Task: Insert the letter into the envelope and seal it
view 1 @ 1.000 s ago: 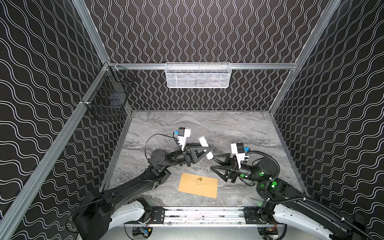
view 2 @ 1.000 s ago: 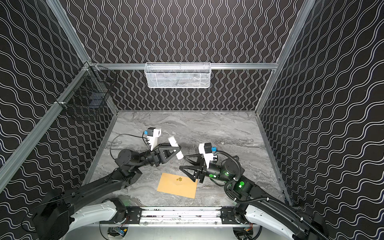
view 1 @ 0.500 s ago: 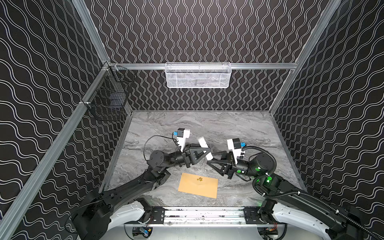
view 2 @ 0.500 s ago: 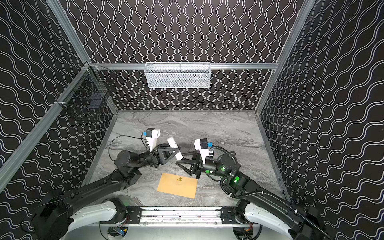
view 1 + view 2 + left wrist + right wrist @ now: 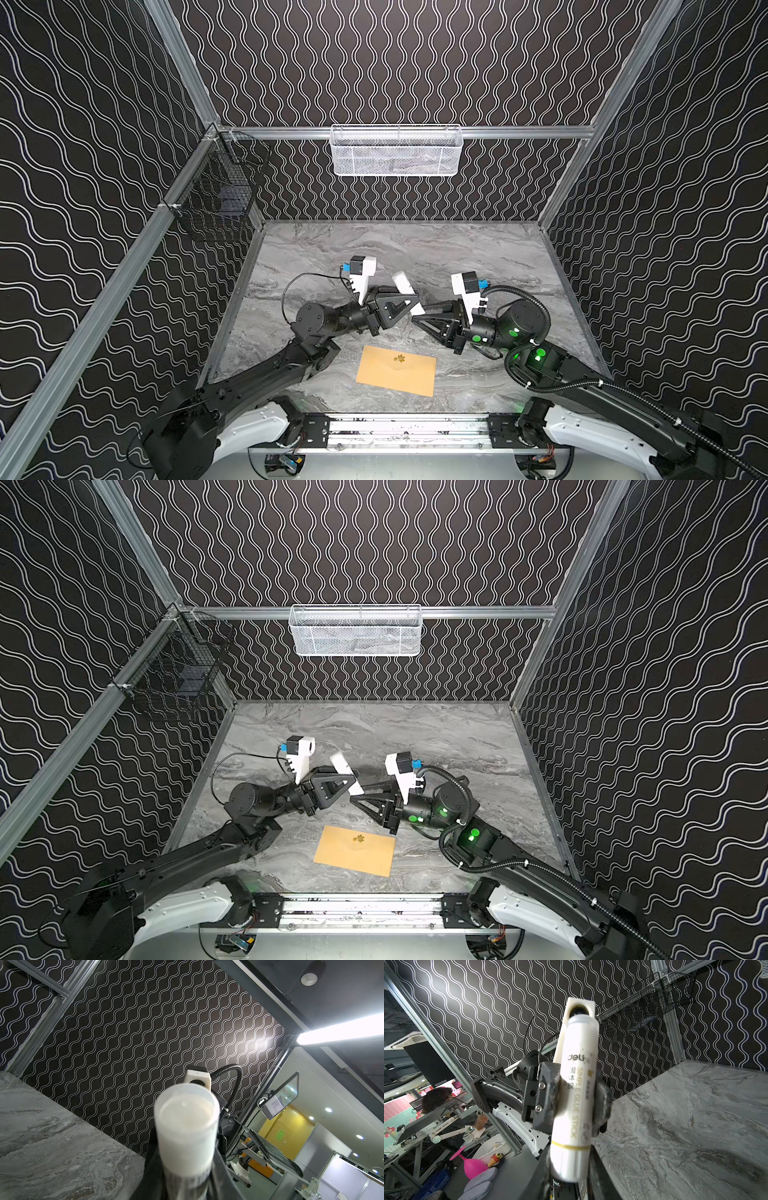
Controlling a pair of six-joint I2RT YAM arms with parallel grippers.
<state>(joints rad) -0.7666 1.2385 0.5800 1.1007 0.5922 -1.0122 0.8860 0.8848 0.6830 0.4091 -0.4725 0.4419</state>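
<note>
The tan envelope [image 5: 397, 371] [image 5: 355, 851] lies flat near the table's front edge, flap down, gold flower mark up. The letter is hidden. Above the table, my left gripper [image 5: 405, 303] [image 5: 351, 781] [image 5: 185, 1167] is shut on the middle of a white glue stick [image 5: 408, 293] [image 5: 347, 773] [image 5: 185, 1126] [image 5: 576, 1088]. My right gripper [image 5: 417, 312] [image 5: 355, 793] [image 5: 569, 1167] faces it from the right. Its jaws are closed on the stick's capped end, below the yellow ring. Both grippers hover behind the envelope, apart from it.
A white mesh basket [image 5: 396, 150] hangs on the back wall and a black wire basket [image 5: 218, 199] on the left wall. The grey marble tabletop [image 5: 478, 257] stretches behind and to the right of the arms.
My right gripper has moved left to the glue stick, and its jaws have closed from wide open onto the stick's end. The left gripper and the envelope have stayed put.
</note>
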